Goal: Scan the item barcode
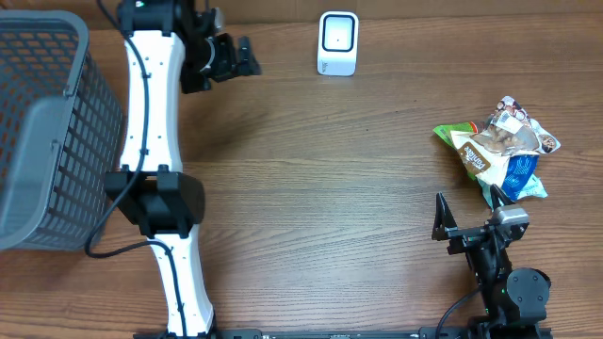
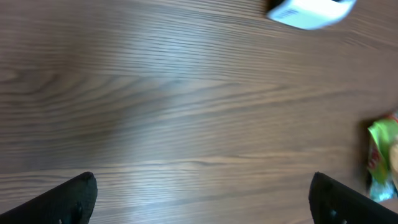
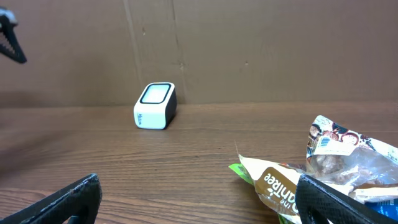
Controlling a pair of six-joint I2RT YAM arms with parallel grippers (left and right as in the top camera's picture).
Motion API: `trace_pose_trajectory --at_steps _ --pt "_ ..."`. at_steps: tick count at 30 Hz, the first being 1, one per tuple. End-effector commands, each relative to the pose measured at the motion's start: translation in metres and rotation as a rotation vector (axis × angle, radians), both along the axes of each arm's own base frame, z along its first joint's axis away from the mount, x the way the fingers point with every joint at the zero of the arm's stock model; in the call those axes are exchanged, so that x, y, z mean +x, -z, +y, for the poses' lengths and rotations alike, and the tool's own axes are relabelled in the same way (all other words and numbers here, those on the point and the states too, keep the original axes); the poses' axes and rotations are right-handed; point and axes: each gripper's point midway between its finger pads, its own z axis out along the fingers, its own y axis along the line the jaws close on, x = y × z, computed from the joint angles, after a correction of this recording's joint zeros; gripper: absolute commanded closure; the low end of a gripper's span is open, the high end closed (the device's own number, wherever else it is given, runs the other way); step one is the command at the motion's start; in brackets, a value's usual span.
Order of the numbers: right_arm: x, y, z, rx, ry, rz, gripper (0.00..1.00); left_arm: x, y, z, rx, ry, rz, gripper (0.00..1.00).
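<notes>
A pile of snack packets (image 1: pixel 499 151), green, tan and blue, lies at the table's right side; in the right wrist view the packets (image 3: pixel 323 174) sit just ahead of my right finger. The white barcode scanner (image 1: pixel 338 43) stands at the back centre, and the scanner (image 3: pixel 155 106) shows against the cardboard wall. My right gripper (image 1: pixel 471 224) is raised at the front right, open and holding nothing, just short of the pile. My left gripper (image 1: pixel 245 55) hovers open and holding nothing at the back, left of the scanner (image 2: pixel 311 12). Only bare wood lies between its fingertips (image 2: pixel 81 196).
A grey mesh basket (image 1: pixel 38 122) stands at the left edge beside the left arm's white links. A brown cardboard wall (image 3: pixel 249 50) closes off the back of the wooden table (image 1: pixel 320 188).
</notes>
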Motion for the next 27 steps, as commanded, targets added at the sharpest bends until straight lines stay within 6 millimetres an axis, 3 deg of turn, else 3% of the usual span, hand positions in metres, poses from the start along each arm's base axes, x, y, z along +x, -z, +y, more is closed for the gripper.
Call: trace_pose_trajectory --at_steps 1,3,7,13,21,27 --pt "0.0 0.002 0.002 0.007 -0.01 -0.003 0.0 -0.037 -0.094 -0.05 -0.025 0.107 -0.211 0.0" --pt "0.0 0.002 0.002 0.007 -0.01 -0.003 0.0 -0.052 -0.12 -0.057 0.023 0.161 -0.29 0.0" --pt "0.0 0.002 0.002 0.007 -0.01 -0.003 0.0 -0.082 -0.175 -0.014 0.343 0.131 -0.473 0.01" --pt "0.0 0.002 0.002 0.007 -0.01 -0.003 0.0 -0.158 -0.25 0.016 0.411 0.171 -0.674 0.0" --pt "0.0 0.002 0.002 0.007 -0.01 -0.003 0.0 -0.212 -0.288 0.057 0.383 0.028 -0.795 0.0" --pt "0.0 0.002 0.002 0.007 -0.01 -0.003 0.0 -0.222 -0.3 0.06 0.451 0.067 -0.965 0.0"
